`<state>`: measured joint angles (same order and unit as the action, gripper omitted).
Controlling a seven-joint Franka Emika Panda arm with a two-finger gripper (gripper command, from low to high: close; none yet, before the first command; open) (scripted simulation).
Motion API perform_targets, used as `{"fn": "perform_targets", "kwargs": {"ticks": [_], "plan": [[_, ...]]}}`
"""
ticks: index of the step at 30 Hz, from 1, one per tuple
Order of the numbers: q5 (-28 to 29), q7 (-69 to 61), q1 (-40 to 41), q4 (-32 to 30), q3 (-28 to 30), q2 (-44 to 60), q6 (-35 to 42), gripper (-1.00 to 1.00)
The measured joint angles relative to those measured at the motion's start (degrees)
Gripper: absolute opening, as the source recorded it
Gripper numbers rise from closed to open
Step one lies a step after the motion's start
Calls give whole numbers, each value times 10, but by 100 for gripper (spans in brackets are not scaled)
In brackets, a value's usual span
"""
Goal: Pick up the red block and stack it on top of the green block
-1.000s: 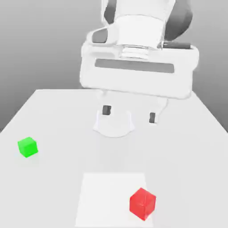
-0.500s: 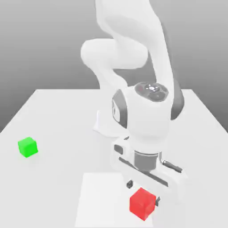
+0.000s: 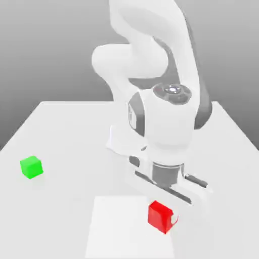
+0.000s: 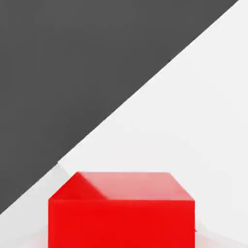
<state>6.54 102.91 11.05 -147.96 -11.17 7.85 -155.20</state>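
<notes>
- Just above the pale square patch [image 3: 116, 222] of the white table [image 3: 60, 131], toward the exterior view's right, the red block [image 3: 161, 216] is held directly beneath the hand of the robot arm [image 3: 162, 126], and the gripper [image 3: 163, 215] is down at the block's level.
- The pincer is already pinching the cube, and the hand view gives the red block [image 4: 121, 210] close up.
- The red block looks centred under the hand, and in the hand view one flat face is turned squarely toward the camera.
- Likely risk: if the fingers press near the cube's top edge or against its corners, the block could twist or slip out on the lift.
- A second risk lies in the carry: the green block [image 3: 31, 167] stands well apart, toward the exterior view's left, so a weak pinch could drop the cube on the way.
- At the stack, an off-centre or tilted release could let the red cube slide off the green one, or nudge the green one aside.
</notes>
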Motion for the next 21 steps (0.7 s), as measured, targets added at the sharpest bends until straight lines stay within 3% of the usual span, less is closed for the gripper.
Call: {"fn": "perform_targets", "kwargs": {"ticks": [4,9,15,21], "plan": [[0,32,88,-33,69,-37,5,-100],[0,87,285,-82,145,-98,16,-100],[-23,125,388,-133,227,-154,14,-100],[-92,83,395,-133,226,-47,-93,-100]]}}
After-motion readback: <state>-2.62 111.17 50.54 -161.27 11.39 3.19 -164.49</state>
